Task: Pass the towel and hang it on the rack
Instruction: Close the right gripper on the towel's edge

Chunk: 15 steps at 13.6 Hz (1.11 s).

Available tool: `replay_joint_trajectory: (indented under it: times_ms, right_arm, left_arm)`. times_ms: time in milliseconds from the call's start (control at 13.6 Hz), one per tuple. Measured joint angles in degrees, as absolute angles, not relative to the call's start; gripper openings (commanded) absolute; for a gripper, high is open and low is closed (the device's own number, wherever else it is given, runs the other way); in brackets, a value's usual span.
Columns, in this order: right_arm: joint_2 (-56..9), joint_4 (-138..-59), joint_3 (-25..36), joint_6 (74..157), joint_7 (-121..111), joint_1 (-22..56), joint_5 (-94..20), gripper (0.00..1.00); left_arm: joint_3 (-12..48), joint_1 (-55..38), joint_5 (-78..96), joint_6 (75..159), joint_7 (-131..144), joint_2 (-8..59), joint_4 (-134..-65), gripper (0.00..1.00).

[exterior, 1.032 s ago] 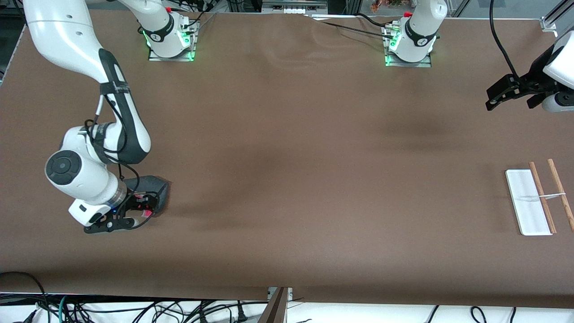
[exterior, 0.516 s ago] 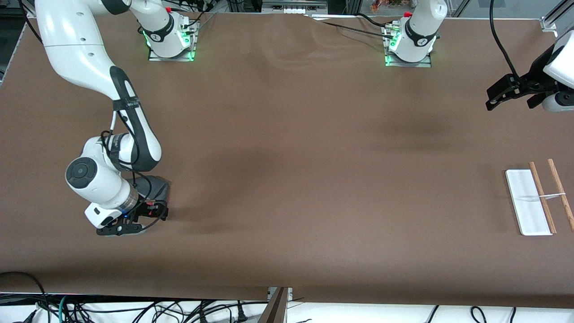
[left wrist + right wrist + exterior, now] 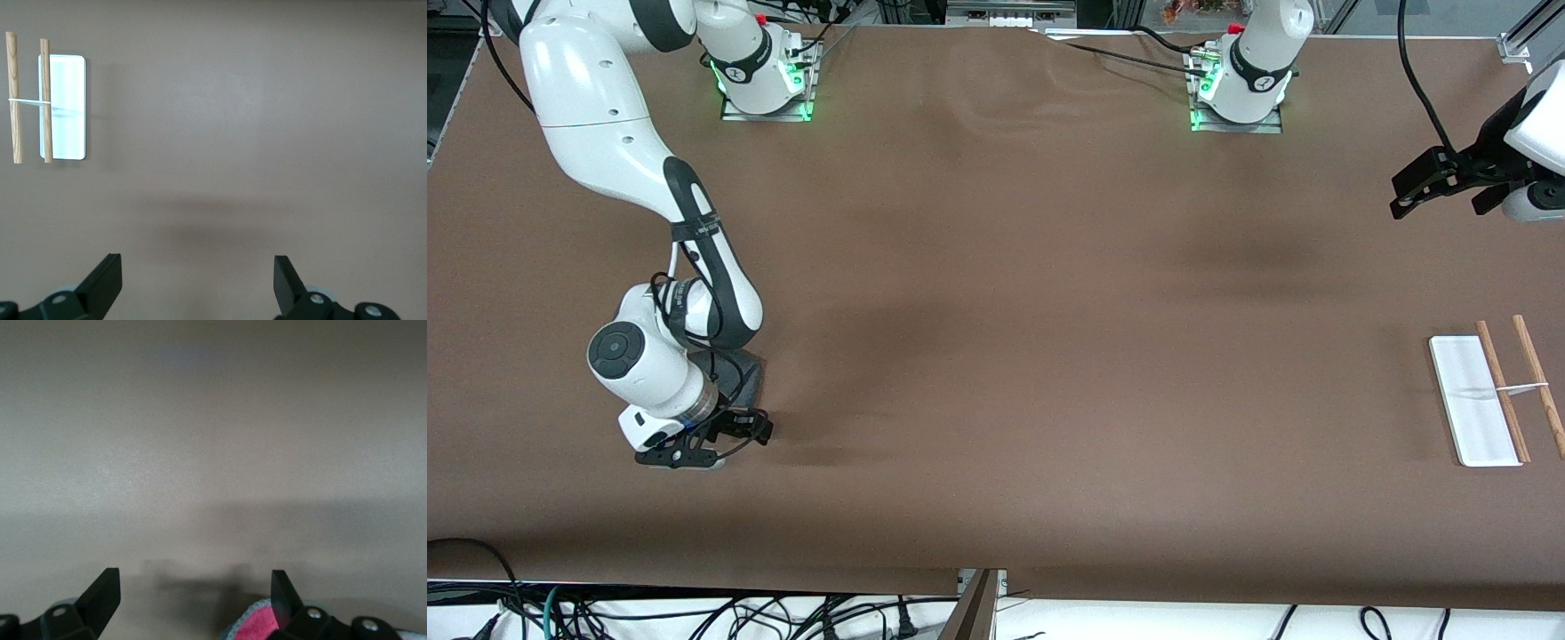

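The towel (image 3: 743,372) lies on the table near the right arm's end, dark grey side up and mostly hidden under the right arm's wrist. In the right wrist view a pink corner of the towel (image 3: 259,624) with a pale edge shows beside one finger. My right gripper (image 3: 720,442) (image 3: 193,593) hangs low and open over the towel's edge nearer the camera, with nothing between its fingers. The rack (image 3: 1489,398) (image 3: 48,100) stands near the left arm's end, a white base with two wooden rods. My left gripper (image 3: 1440,203) (image 3: 198,280) waits open and empty, high above the table.
The brown table (image 3: 1049,311) is bare between the towel and the rack. Both arm bases (image 3: 765,80) (image 3: 1240,89) stand along the edge farthest from the camera. Cables hang below the table's edge nearest the camera.
The right arm has swung a little toward the left arm's end, carrying its open gripper across the towel, and now hides the pink patch in the front view. The left arm has not moved.
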State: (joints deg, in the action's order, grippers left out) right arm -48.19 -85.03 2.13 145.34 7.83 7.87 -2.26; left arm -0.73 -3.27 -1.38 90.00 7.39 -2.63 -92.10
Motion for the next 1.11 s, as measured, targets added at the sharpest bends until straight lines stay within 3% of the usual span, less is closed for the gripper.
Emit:
replay_joint_trajectory:
  times_ms: [1105]
  right_arm:
    - [-47.1,-85.5,2.9,139.3,9.3,7.8,-2.4,0.99]
  left_arm:
    - [-0.8,-3.4,-1.4,90.0,7.4,-2.8,-92.1,1.0]
